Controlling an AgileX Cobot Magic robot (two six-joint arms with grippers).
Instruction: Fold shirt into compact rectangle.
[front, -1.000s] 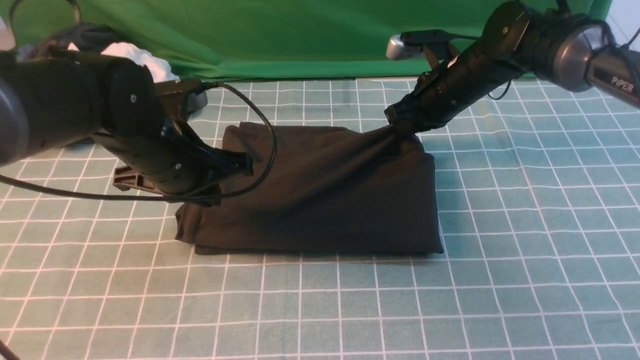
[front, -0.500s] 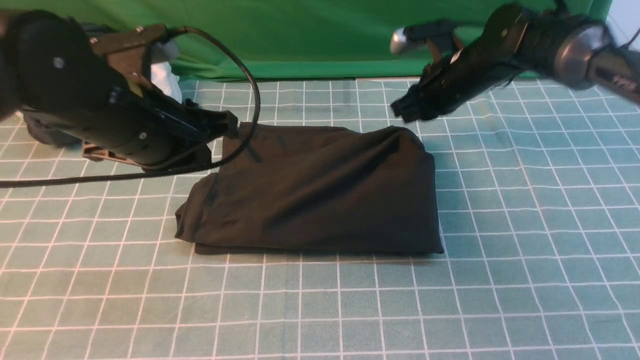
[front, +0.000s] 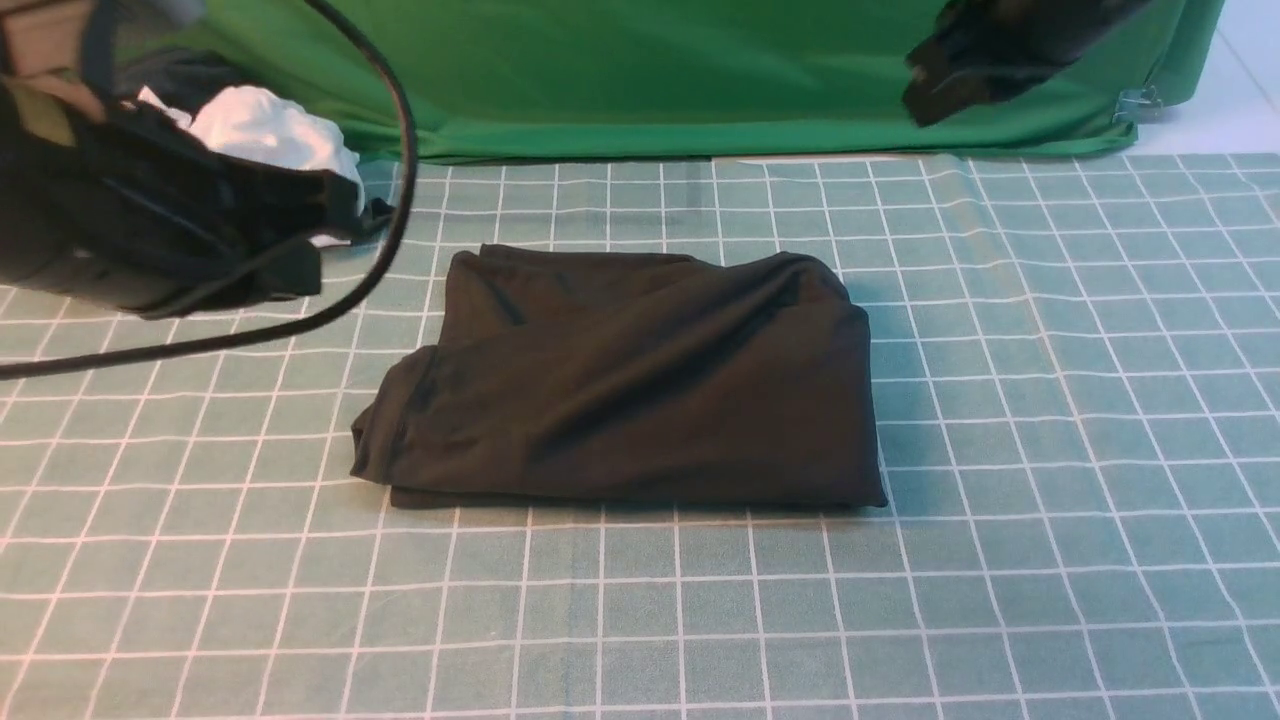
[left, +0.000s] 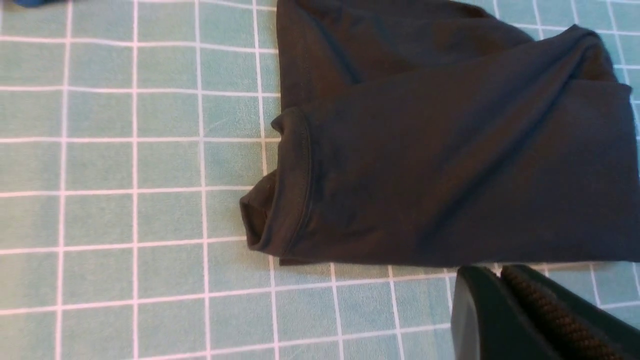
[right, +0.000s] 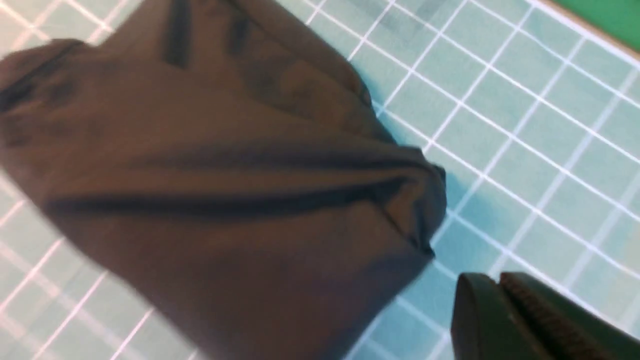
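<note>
While both arms hang raised off the checked surface (front: 1050, 420), the shirt (front: 630, 385) lies folded on it as a dark, roughly rectangular bundle, well apart from either set of fingers. The left gripper (front: 335, 215) hovers at the far left side, its fingers (left: 505, 315) pressed together with nothing between them; in the left wrist view the shirt's near edge lies just beyond the fingertips, not touching. The right gripper (front: 925, 85) sits high at the far right against the green backdrop (front: 620, 70), blurred, its fingers (right: 500, 320) likewise clenched on nothing, with the shirt's corner below them and clear of contact. On the side of the bundle nearer the left fingers, a hemmed edge (left: 295, 185) curls out past the layer beneath, so that side is uneven; the side nearer the right fingers is straighter, with a bunched ridge at its far corner. Diagonal creases cross the top layer. Beyond the left fingers, at the far edge of the surface, a white garment (front: 265, 130) lies bunched with a dark one (front: 185, 75). A black cable (front: 385, 150) loops from the left arm above the surface.
</note>
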